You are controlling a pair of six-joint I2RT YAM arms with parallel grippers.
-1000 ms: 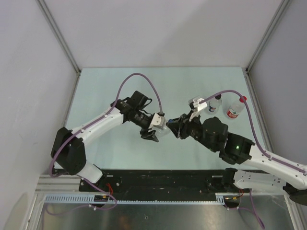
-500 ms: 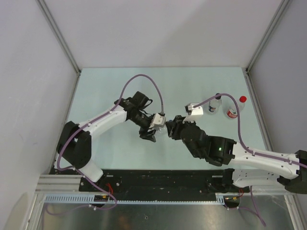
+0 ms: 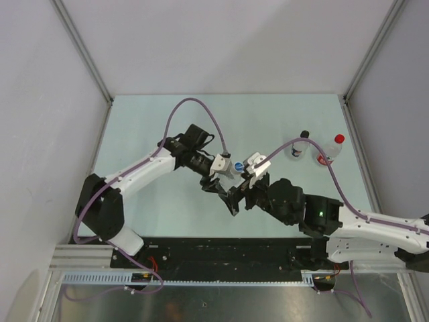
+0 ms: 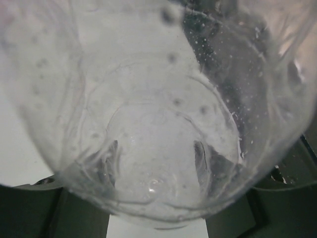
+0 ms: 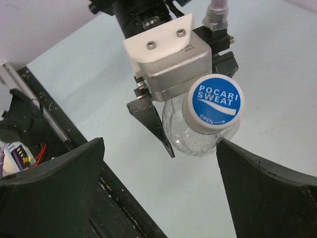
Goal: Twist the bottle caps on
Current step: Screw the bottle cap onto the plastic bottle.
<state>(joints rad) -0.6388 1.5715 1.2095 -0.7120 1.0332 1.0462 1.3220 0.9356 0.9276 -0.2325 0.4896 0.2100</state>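
Grips a clear bottle (image 5: 195,139) in the clenched left pincer (image 3: 216,184), above the middle of the counter (image 3: 147,121) toward its near edge. Carries the blue-and-white Pocari Sweat cap (image 5: 218,101) on the neck, pointing along the bottle's long axis straight at the right pincer (image 3: 241,193). Holds that pincer released, with fingers (image 5: 54,183) spread but not around the cap, touching nothing. Calls, likely, for closing on it and twisting. Cannot tell how far threaded.

White arms (image 3: 144,169) w/ black joints, purple cables (image 3: 191,100), black fingers (image 5: 49,183)
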